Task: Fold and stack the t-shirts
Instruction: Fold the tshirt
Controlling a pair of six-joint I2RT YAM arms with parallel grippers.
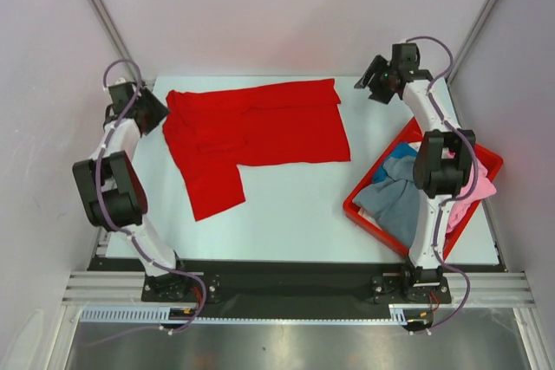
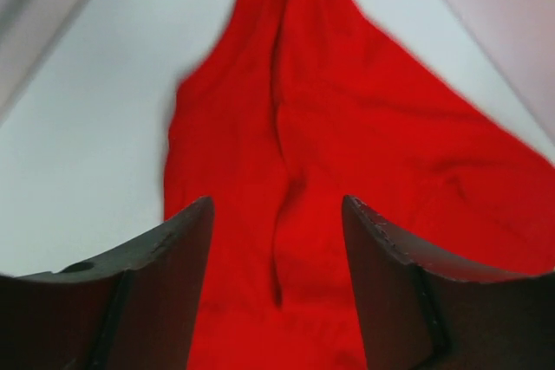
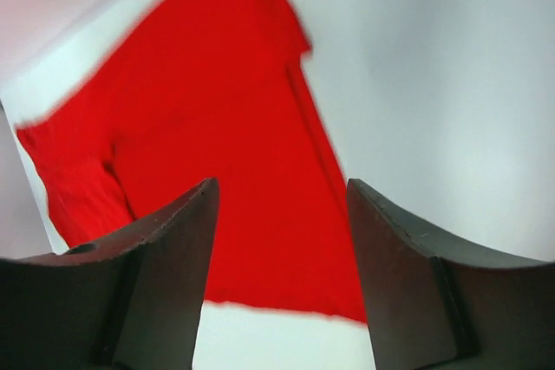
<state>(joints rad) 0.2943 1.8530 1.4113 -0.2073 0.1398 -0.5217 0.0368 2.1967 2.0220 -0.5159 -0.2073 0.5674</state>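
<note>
A large bright red t-shirt [image 1: 251,132] lies spread on the white table [image 1: 286,205], with one part hanging toward the near left. My left gripper [image 1: 159,110] hovers at its left edge, open and empty. In the left wrist view the gripper [image 2: 277,214] has creased red cloth [image 2: 347,171] below it. My right gripper [image 1: 370,84] is open just past the shirt's far right corner. In the right wrist view the gripper [image 3: 282,192] frames the shirt's hem [image 3: 217,127]. Grey-blue [image 1: 395,201], pink [image 1: 479,192] and blue [image 1: 401,152] shirts are piled in a bin.
The rigid red plastic bin [image 1: 351,211] sits at the right of the table, partly under the right arm [image 1: 438,166]. White walls close in the table on the left, back and right. The arm bases stand on a black rail at the near edge.
</note>
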